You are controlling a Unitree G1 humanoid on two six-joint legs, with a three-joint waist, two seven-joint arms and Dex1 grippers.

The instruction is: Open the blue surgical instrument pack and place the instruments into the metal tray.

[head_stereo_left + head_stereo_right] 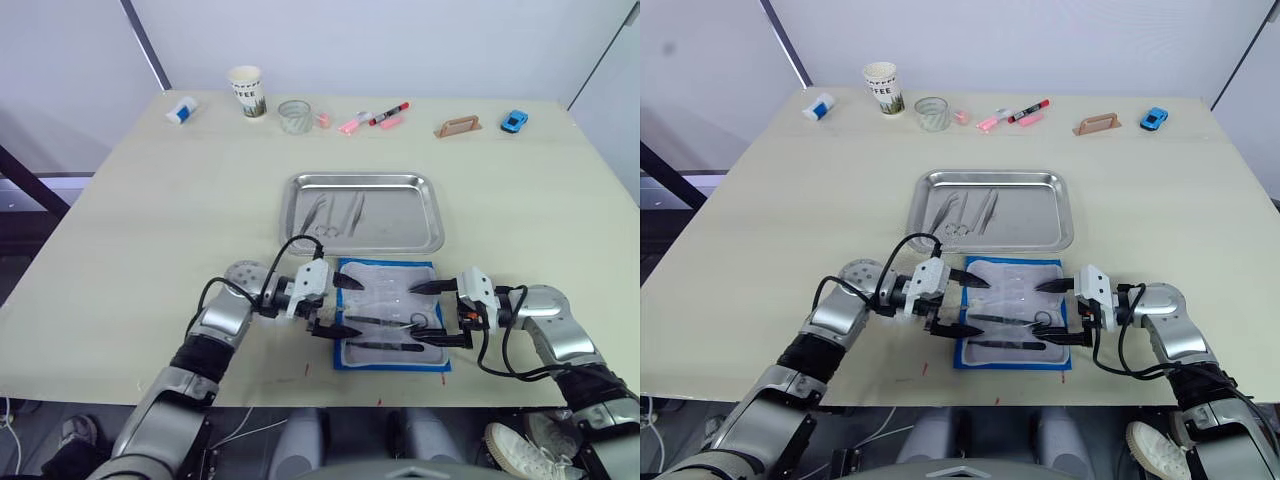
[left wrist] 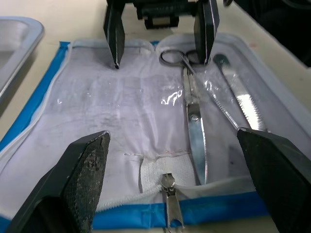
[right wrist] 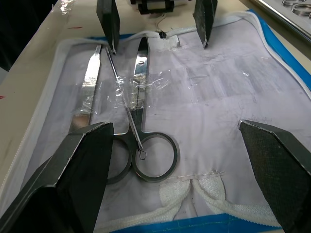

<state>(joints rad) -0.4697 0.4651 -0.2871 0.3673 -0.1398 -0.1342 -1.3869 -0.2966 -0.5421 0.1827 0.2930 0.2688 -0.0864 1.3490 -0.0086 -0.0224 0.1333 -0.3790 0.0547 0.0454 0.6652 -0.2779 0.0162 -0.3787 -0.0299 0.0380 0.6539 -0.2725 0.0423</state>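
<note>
Left eye view, lower centre: both tools, left (image 1: 336, 304) and right (image 1: 438, 312), gape apart over the unzipped pack (image 1: 391, 316), flanking scissors (image 2: 193, 128) for pickup.

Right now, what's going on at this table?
A two-armed robot is emptying an opened blue surgical instrument pack that lies flat near the table's front edge. The left gripper and right gripper hover open over its pale lining from opposite sides. Ring-handled scissors and other slim silvery tools remain in the pack. A few instruments already lie in the shiny steel tray just beyond it.
</note>
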